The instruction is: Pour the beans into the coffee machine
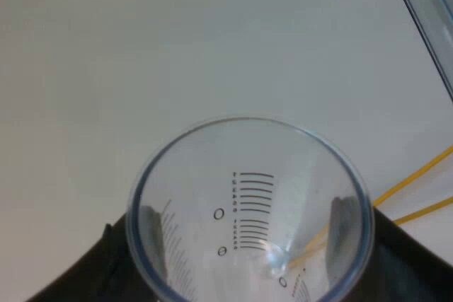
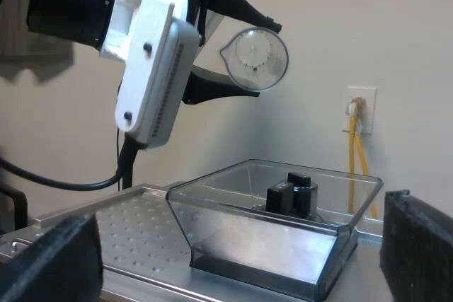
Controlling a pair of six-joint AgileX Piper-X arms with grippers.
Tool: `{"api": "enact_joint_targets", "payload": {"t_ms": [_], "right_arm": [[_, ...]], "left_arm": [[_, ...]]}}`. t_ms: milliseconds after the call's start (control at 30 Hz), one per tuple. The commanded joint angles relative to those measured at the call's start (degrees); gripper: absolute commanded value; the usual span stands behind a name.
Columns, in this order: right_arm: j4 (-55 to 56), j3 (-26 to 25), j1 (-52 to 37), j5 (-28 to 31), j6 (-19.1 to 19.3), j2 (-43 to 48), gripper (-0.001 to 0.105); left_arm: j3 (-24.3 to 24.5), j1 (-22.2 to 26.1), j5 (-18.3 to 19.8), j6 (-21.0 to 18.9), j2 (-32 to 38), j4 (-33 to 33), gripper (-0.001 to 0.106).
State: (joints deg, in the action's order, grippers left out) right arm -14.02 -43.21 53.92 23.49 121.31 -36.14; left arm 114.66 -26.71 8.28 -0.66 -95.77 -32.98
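My left gripper (image 1: 248, 252) is shut on a clear measuring glass (image 1: 248, 196) with printed scale lines, one black finger (image 1: 85, 266) on each side of it. I look into its mouth and see no beans inside. In the right wrist view the left gripper (image 2: 237, 47) holds the glass (image 2: 258, 58) tipped on its side, high above the machine's clear bean hopper (image 2: 212, 210). A dark part (image 2: 290, 194) sits at the hopper's bottom. My right gripper (image 2: 233, 252) is open near the hopper, level with the machine's top, with nothing between its fingers.
The hopper stands on the machine's perforated metal top plate (image 2: 120, 224). Behind it is a plain wall with a socket (image 2: 359, 109) and yellow cables (image 2: 357, 167) hanging down. A corner of the hopper (image 1: 432, 5) lies beyond the glass.
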Motion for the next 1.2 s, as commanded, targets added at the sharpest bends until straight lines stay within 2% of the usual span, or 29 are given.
{"api": "enact_joint_targets", "payload": {"t_ms": [33,67,100,200,267,300,333,367,400,433,467,500,533,667,900,1067,1200], "right_arm": [[-0.7,-0.5,0.1,-0.1,-0.7,0.6,0.08],[-0.7,-0.5,0.1,-0.1,-0.7,0.6,0.08],[-0.7,-0.5,0.1,-0.1,-0.7,0.6,0.08],[-0.7,-0.5,0.1,-0.1,-0.7,0.6,0.08],[-0.7,-0.5,0.1,-0.1,-0.7,0.6,0.08],[-0.7,-0.5,0.1,-0.1,-0.7,0.6,0.08],[-0.7,-0.5,0.1,-0.1,-0.7,0.6,0.08],[-0.7,-0.5,0.1,-0.1,-0.7,0.6,0.08],[-0.7,-0.5,0.1,-0.1,-0.7,0.6,0.08],[-0.7,-0.5,0.1,-0.1,-0.7,0.6,0.08],[-0.7,-0.5,0.1,-0.1,-0.7,0.6,0.08],[-0.7,-0.5,0.1,-0.1,-0.7,0.6,0.08],[-0.7,-0.5,0.1,-0.1,-0.7,0.6,0.08],[-0.3,-0.5,0.1,-0.2,-0.7,0.6,0.08],[-0.3,-0.5,0.1,-0.2,-0.7,0.6,0.08],[0.1,-0.6,0.1,-0.2,-0.7,0.6,0.08],[0.2,-0.7,0.1,-0.2,-0.8,0.6,0.08]], "left_arm": [[0.5,-0.4,-2.6,-19.4,0.4,0.3,0.001],[0.5,-0.4,-3.6,-24.7,0.4,0.1,0.001],[0.5,-0.4,-4.6,-28.3,0.6,0.0,0.001],[0.5,-0.4,-5.1,-35.2,0.9,-1.0,0.001],[0.5,-0.4,-5.1,-42.8,1.3,-2.0,0.001],[0.5,-0.4,-5.1,-44.4,1.4,-2.3,0.001],[0.5,-0.4,-5.1,-49.6,1.5,-2.9,0.001],[0.5,-0.4,-5.1,-52.9,1.7,-3.2,0.001],[0.5,-0.4,-5.1,-55.4,1.7,-3.3,0.001],[0.5,-0.4,-5.1,-55.4,1.7,-3.3,0.001],[0.5,-0.4,-5.1,-62.0,1.9,-3.4,0.001],[0.5,-0.4,-5.1,-63.0,1.9,-3.6,0.001],[0.5,-0.4,-5.1,-66.0,2.1,-4.2,0.001],[0.5,-0.4,-5.1,-71.6,2.9,-7.6,0.001],[0.5,-0.2,-6.5,-72.9,5.8,-12.5,0.001],[0.5,2.1,-6.4,-78.7,8.8,-14.0,0.001],[0.5,5.3,-6.4,-80.6,10.8,-15.7,0.001]]}}
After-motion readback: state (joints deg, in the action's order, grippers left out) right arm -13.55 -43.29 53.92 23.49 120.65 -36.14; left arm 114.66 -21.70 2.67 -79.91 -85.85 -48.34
